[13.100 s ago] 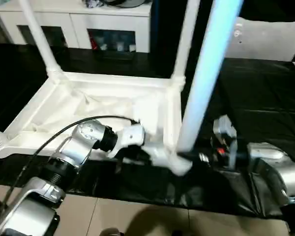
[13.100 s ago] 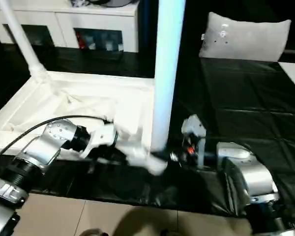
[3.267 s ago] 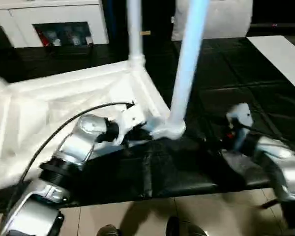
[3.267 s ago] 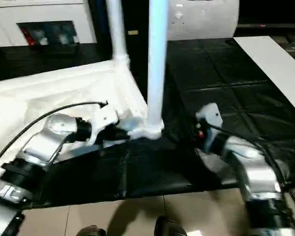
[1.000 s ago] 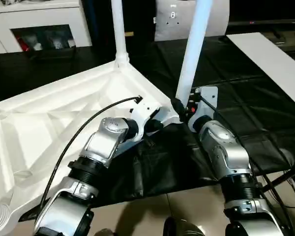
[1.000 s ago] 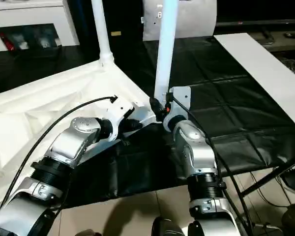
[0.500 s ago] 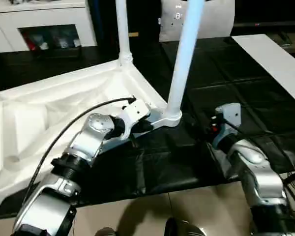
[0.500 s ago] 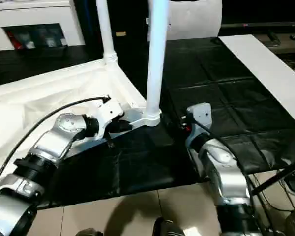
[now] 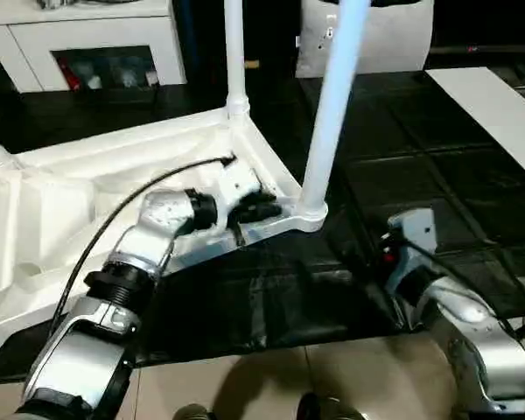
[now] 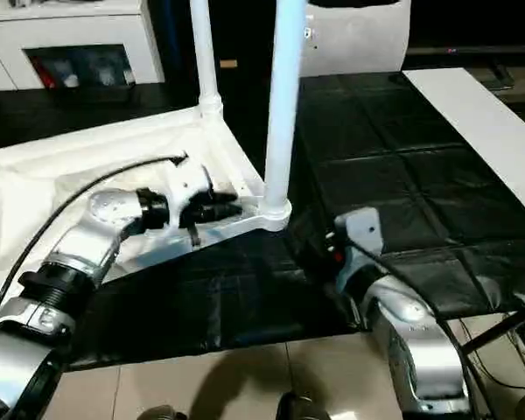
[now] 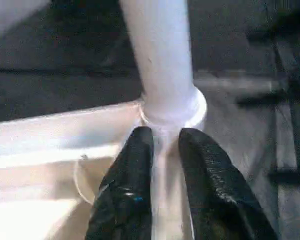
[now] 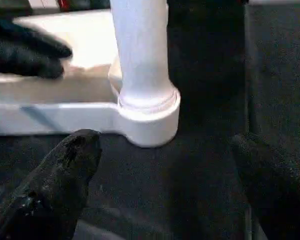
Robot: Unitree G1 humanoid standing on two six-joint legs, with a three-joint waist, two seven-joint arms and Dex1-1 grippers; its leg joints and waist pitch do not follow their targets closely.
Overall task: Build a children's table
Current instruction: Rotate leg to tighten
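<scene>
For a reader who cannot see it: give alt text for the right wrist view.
A white table leg stands upright in the round corner socket of the upside-down white tabletop on a black cover. The right hand sits open just short of it, and the left hand's black fingers hover just above the tabletop's rim.

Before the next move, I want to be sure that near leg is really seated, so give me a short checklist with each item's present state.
1. Near leg stands upright in its corner socket: ok.
2. Leg fully pushed home in the socket: cannot tell; the joint's inside is hidden.
3. Right hand is clear of the leg, fingers wide apart on the black cover: ok.
4. Left hand hovers just above the table top's rim beside the socket, fingers a little apart over a thin rib: ok.
5. Far leg stands upright in its socket: ok.
</scene>
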